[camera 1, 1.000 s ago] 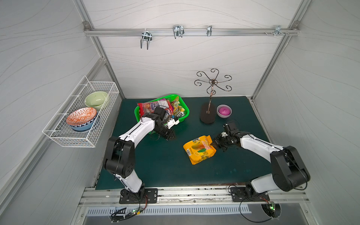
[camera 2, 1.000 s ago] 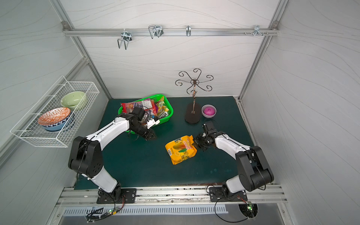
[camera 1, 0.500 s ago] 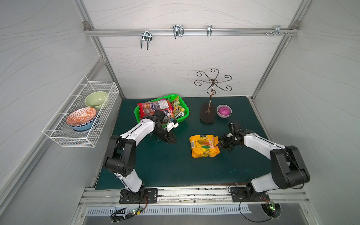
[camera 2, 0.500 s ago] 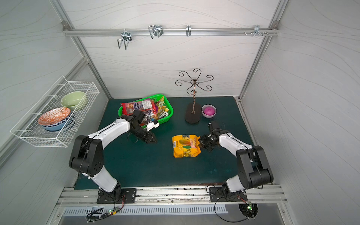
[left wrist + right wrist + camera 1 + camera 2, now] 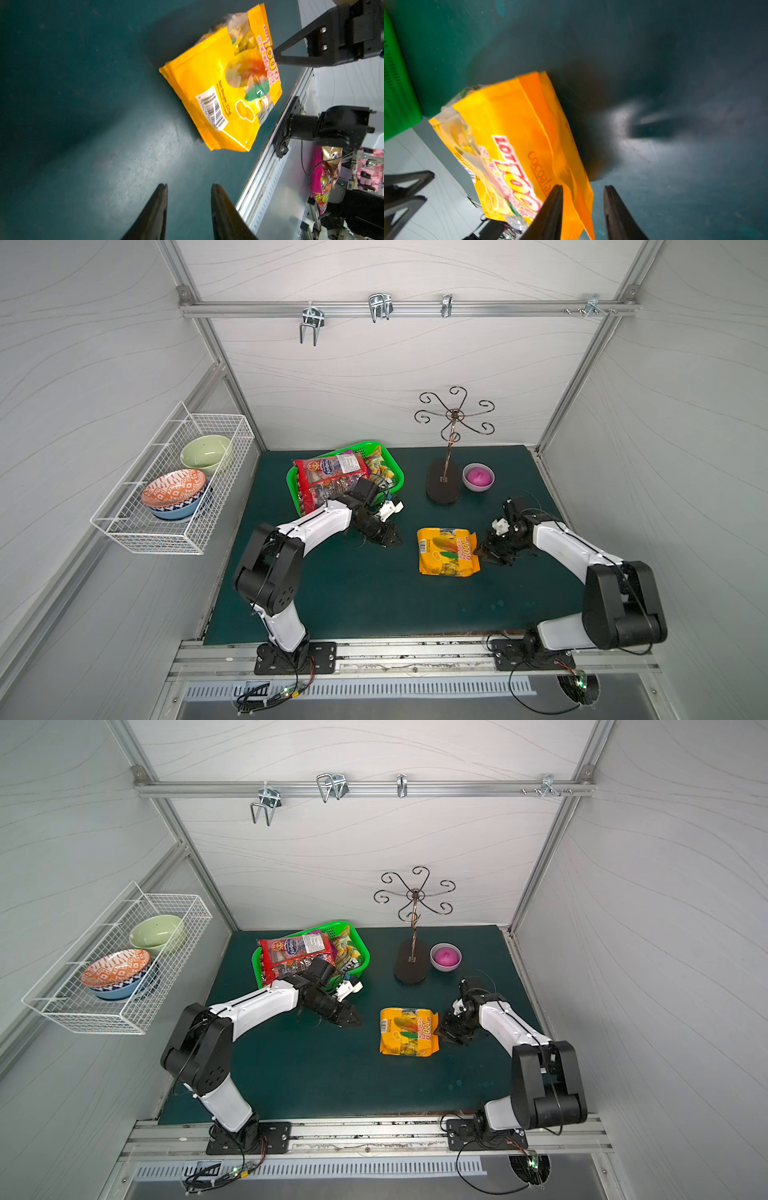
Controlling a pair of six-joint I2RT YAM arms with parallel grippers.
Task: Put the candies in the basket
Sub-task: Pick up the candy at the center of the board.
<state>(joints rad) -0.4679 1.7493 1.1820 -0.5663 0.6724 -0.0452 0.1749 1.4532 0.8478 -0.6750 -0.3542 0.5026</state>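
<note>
Matte dark-green worktop carries the glossy yellow-orange candy bag, a flat, crinkled pouch with a clear window and a barcode sticker. Its sealed edge reaches between my narrowly parted right fingers. My left fingers, parted and empty, sit near its opposite side. Behind them, the perforated green basket holds other candy bags.

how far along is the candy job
Done: a large red glossy candy bag and smaller packets sit in the bright green perforated plastic basket. In hand: nothing; left claw and right claw both open. Left: the yellow-orange glossy candy bag, on the dark green mat.
</note>
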